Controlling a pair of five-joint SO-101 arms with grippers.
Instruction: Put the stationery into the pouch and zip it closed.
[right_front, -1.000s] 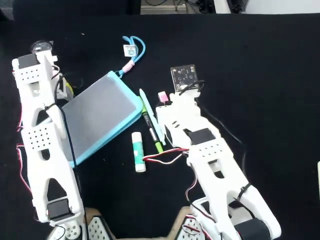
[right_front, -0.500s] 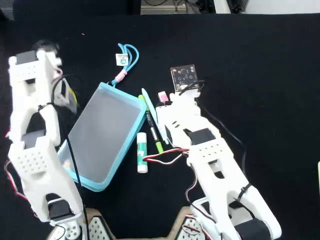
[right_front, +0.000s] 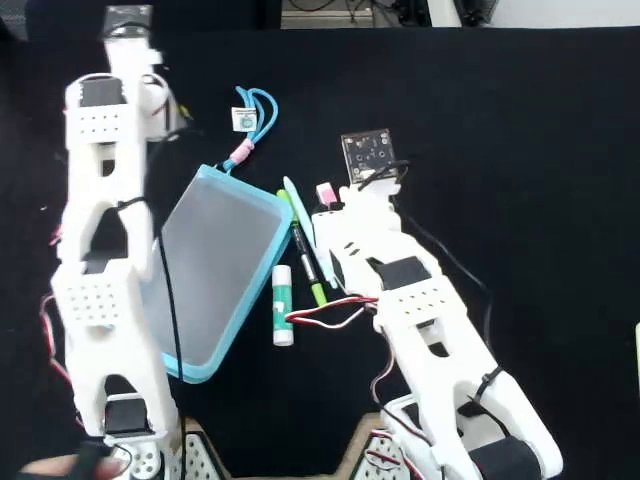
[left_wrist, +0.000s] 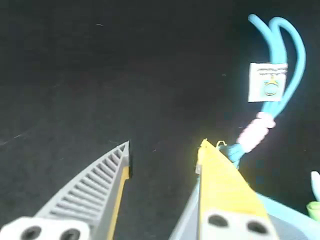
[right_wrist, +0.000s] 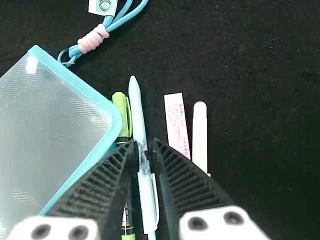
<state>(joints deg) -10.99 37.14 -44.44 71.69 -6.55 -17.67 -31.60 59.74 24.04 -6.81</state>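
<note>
1. High view: within the last second the left arm (right_front: 100, 200) has swung from the near left of the bench (right_front: 520, 150) out toward its far edge. The pouch (right_front: 215, 265) has turned with it, from lying slantwise to running nearly lengthwise. Its strap (right_front: 255, 105) has drifted a little leftward. The glue stick (right_front: 282, 305) has been nudged straighter and lies just beside the pouch's edge. The right arm (right_front: 400, 280) has kept still. The green pen (right_front: 316, 292) and pale blue pen (right_front: 296, 210) lie side by side next to the pouch, outside it.

2. Left wrist view: the left pincer (left_wrist: 162, 150) is partly open with nothing between its jaws, over bare bench. The strap with its white tag (left_wrist: 269, 81) is near the yellow jaw, and a corner of the pouch shows behind that jaw. My judgement is that the turn was a repositioning and that the pincer is now moving clear. Whether the zip is open cannot be told.

3. Right wrist view: the right pincer (right_wrist: 143, 147) is pinching the pale blue pen partway along its barrel. The green pen touches that pen on the pouch side. A pink strip (right_wrist: 176, 127) and a white stick (right_wrist: 199, 130) lie on the other side. No stationery is visible in the pouch, so I judge the filling has yet to begin and this pen is likely the first item.
</note>
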